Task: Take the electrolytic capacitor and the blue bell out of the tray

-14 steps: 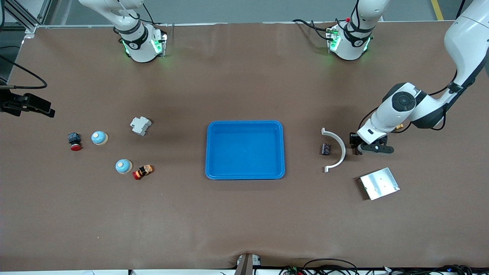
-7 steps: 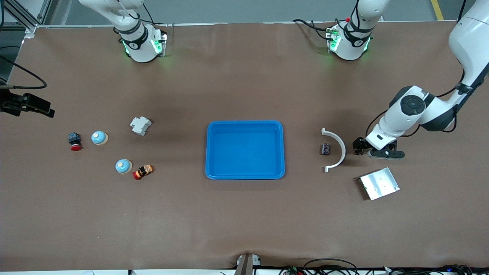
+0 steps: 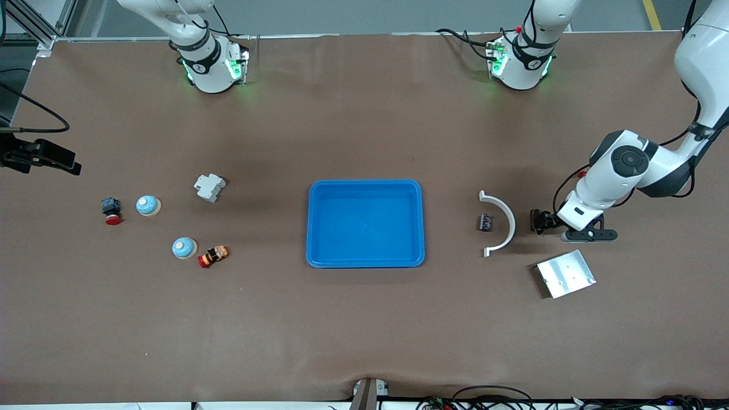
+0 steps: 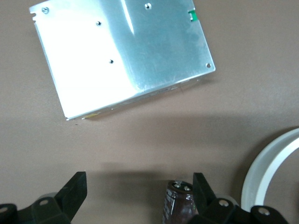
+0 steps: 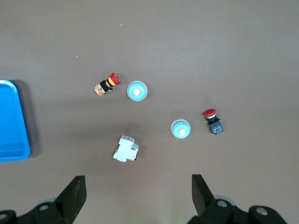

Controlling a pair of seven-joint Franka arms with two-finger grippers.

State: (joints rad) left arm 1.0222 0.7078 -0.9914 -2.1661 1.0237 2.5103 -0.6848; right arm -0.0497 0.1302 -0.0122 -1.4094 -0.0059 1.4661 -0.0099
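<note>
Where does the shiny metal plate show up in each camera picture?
Front view: plate at the left arm's end of the table, nearer the camera than the white arc.
Left wrist view: plate looms large, with the arc at the picture's edge.
Right wrist view: not in it.
Shared landmark: the arc.

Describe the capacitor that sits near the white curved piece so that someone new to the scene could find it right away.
Start at the blue tray in the middle of the table and move toward the left arm's end. The white curved piece lies there, and the capacitor sits in its hollow, on the tray's side. It is a small dark cylinder, unlike the flat silver metal plate nearby.
</note>
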